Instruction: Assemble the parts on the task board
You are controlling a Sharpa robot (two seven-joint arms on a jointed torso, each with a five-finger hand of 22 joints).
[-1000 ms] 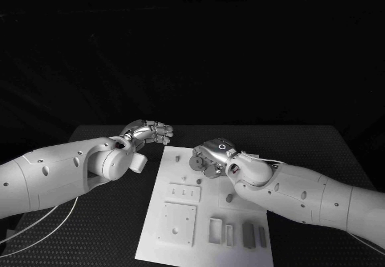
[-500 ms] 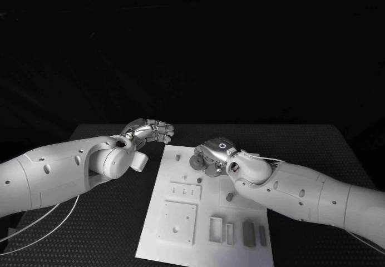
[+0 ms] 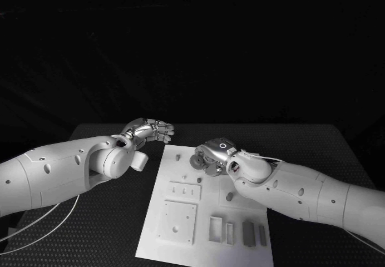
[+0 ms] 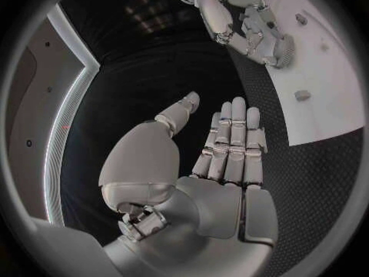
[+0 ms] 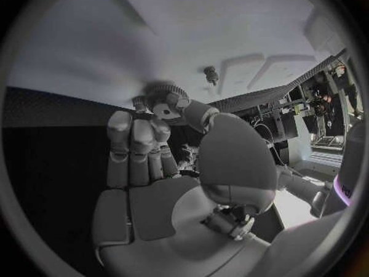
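My right robot hand (image 3: pixel 211 158) pinches a small gear (image 5: pixel 163 95) over the far end of the task board (image 3: pixel 205 233). My left robot hand (image 3: pixel 149 131) is empty, fingers extended, above the tabletop (image 3: pixel 104 222) just off the board's far-left corner.

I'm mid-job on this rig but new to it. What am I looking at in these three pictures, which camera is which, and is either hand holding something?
Two white robot arms work at a black table. The square picture looks down from the robot's head; each round picture comes from a camera behind one wrist. In the middle lies the white task board with small parts on it. The left hand hovers off the board's far left corner, fingers straight, holding nothing. The right hand is over the board's far end and pinches a small gear.
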